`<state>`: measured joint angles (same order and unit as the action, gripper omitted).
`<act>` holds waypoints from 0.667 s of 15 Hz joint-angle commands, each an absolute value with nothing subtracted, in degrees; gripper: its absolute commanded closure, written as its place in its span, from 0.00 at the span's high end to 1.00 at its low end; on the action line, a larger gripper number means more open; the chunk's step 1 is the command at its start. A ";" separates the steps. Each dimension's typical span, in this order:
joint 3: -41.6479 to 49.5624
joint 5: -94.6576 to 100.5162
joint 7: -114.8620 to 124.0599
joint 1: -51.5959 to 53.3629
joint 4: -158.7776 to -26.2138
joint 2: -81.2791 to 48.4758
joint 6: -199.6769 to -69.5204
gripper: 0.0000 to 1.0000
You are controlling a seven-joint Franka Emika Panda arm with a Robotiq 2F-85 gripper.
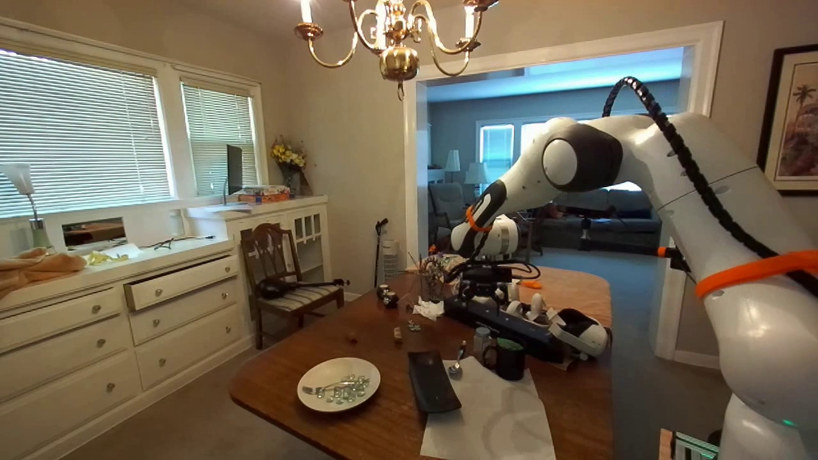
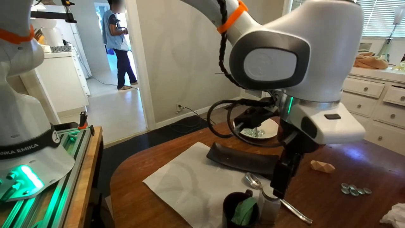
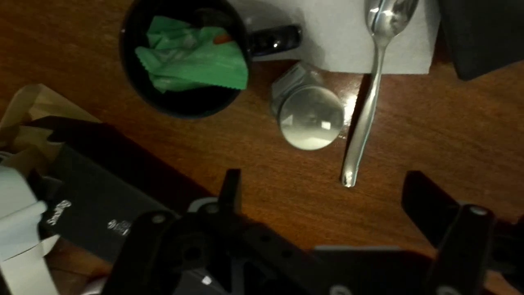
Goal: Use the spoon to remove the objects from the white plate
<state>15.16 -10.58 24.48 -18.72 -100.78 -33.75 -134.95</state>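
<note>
Gripper (image 3: 325, 180) spread wide, jaws well apart, hold of nothing. In the wrist view the handle end of the spoon (image 3: 366, 110) shows in line with the gap between the black fingers (image 3: 428, 203); can't tell how far above it they hang. Spoon lies with its bowl on the white paper sheet (image 1: 492, 421) and the handle running off onto the wooden table (image 2: 142, 171). Clear jar (image 2: 270, 212) with a pale lid stands just beside the handle, between it and the black mug (image 1: 511, 365); mug has a green wrapper (image 3: 196, 65) in it. The white plate (image 1: 323, 372) is on the table in both exterior views, well away from the gripper and apart from the dark curved tray (image 1: 431, 383), which overlaps the sheet's edge. Small pale glassy bits (image 1: 358, 385) lie on the plate, bunched toward one side, with a fork-like utensil (image 1: 312, 390) among them. Count unclear at this size. More glassy discs (image 2: 354, 192) sit clustered straight on the table, near a tan faceted block (image 2: 322, 166). Dark box (image 3: 98, 188) with white lettering is partly hidden behind the gripper in the wrist view. Person (image 2: 115, 38) standing in the background of an exterior view, face blurred
</note>
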 commanded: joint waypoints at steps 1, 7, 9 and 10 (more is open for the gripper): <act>11.69 -16.49 16.64 -24.16 -91.49 -40.59 -129.07 1.00; 11.32 -17.16 8.32 -30.46 -79.33 -48.33 -120.69 1.00; 12.72 -15.82 11.77 -28.97 -79.37 -49.09 -123.44 1.00; 12.72 -16.00 12.48 -28.68 -79.52 -49.09 -124.02 1.00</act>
<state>12.06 -15.74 9.72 -30.28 -81.85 -46.77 -123.10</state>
